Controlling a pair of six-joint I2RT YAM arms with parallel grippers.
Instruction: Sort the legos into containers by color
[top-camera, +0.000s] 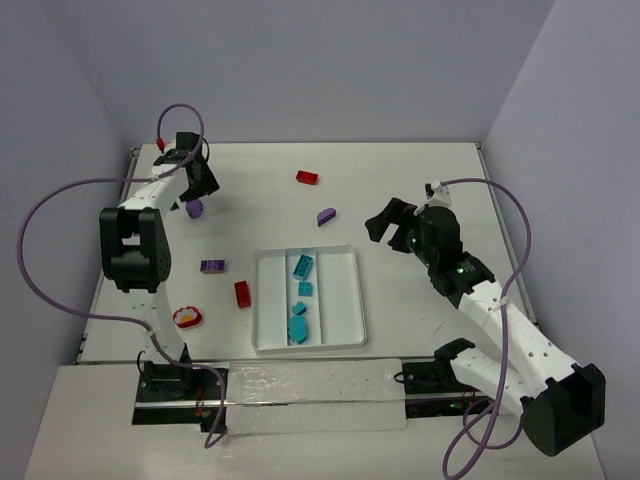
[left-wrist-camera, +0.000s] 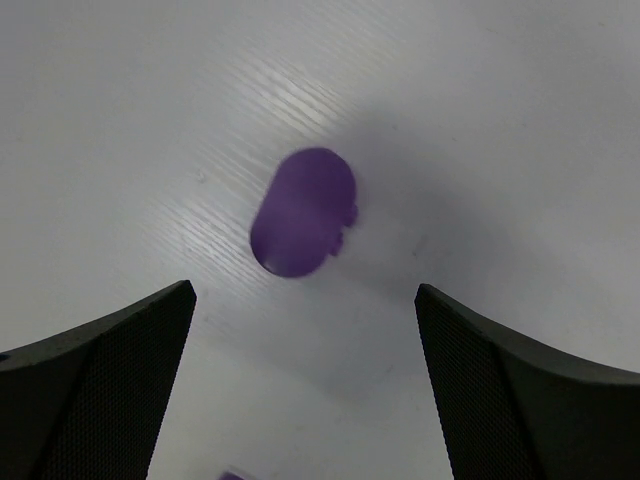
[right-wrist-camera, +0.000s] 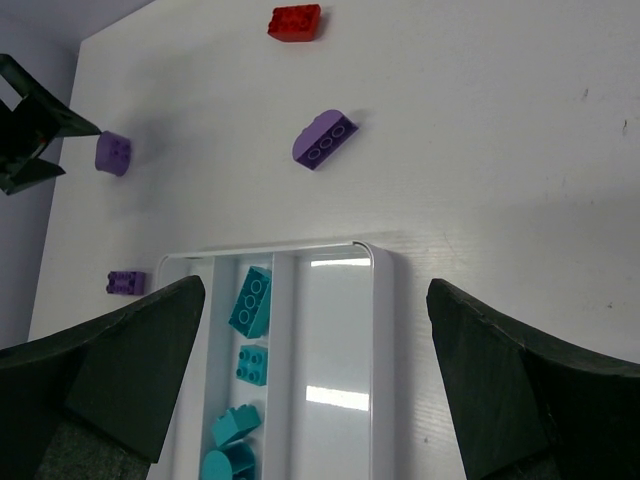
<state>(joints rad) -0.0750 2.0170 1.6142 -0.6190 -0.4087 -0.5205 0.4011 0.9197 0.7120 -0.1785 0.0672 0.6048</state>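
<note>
My left gripper (top-camera: 200, 190) hangs open at the table's far left, just above a rounded purple lego (top-camera: 194, 208). In the left wrist view that lego (left-wrist-camera: 303, 212) lies on the table just ahead of the gap between the spread fingers, untouched. My right gripper (top-camera: 386, 222) is open and holds nothing, right of the white tray (top-camera: 345, 300). Several teal legos (top-camera: 301, 296) lie in the tray's middle container (right-wrist-camera: 250, 300). Both outer containers hold nothing. Loose on the table are a red lego (top-camera: 307, 178), a purple half-round lego (top-camera: 326, 215), a purple brick (top-camera: 212, 266) and a red brick (top-camera: 242, 293).
A small red, white and yellow piece (top-camera: 187, 317) lies near the left arm's base. In the right wrist view the tray's far right corner (right-wrist-camera: 375, 262) sits between the fingers, with the half-round purple lego (right-wrist-camera: 324, 139) and red lego (right-wrist-camera: 295, 22) beyond.
</note>
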